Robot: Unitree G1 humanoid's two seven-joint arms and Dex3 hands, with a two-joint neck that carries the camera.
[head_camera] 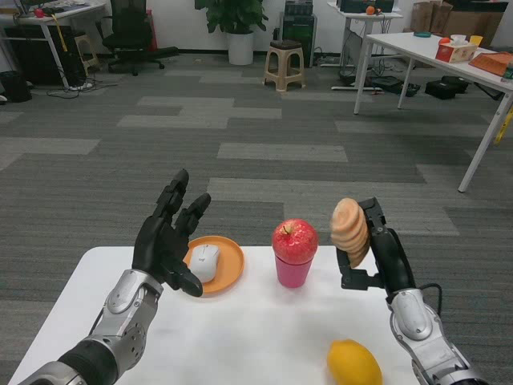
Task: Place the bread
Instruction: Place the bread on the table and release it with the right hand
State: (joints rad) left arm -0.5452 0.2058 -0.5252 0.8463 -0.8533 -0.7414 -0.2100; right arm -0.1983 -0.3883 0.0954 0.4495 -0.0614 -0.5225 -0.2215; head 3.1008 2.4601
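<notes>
Nearest: lemon [353, 362] on the white table [256, 337], front right. Right hand [383, 253] is raised above the table's right side, holding the bread [350, 231] upright — loaf pressed against the inner side of its fingers [373, 215], thumb under it. Left hand [168, 241] is raised, fingers spread, holding nothing. Beyond it — orange plate [227, 270] carrying a white mouse [204, 261]; apple [294, 241] atop a pink cup [292, 271] mid-table.
</notes>
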